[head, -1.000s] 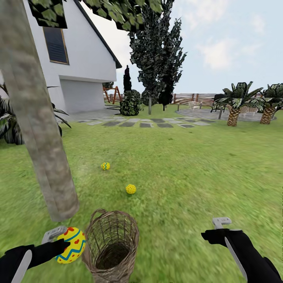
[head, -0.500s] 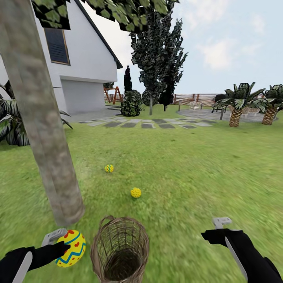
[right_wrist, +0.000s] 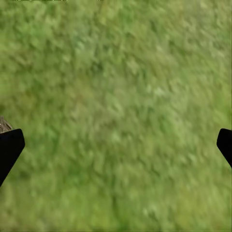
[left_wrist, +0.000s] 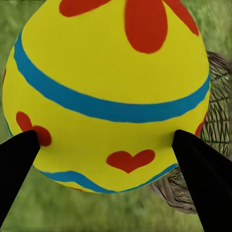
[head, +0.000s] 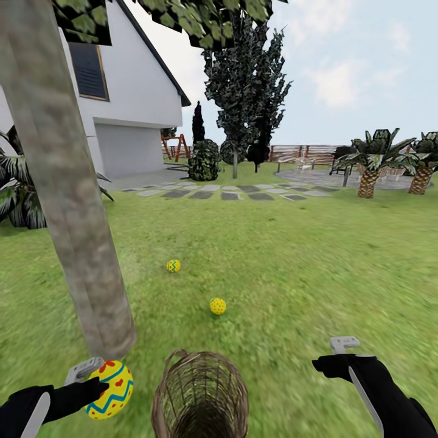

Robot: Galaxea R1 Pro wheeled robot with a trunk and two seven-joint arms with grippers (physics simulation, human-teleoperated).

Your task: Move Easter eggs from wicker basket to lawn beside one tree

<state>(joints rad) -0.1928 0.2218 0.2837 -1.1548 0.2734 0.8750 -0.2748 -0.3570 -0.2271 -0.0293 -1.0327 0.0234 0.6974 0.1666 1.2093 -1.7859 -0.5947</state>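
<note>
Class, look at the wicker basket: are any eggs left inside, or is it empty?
Looks empty: the wicker basket shows only bare weave inside, though its bottom is cut off.

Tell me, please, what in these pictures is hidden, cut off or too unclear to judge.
- Wicker basket: the head view's bottom edge cuts off its base, so its bottom is unseen.
- Held egg: its top is cropped in the left wrist view; in the head view the left gripper hides part of it.
- Tree: its crown runs off the top edge.
- Two eggs on the lawn: too small for fine detail.
</note>
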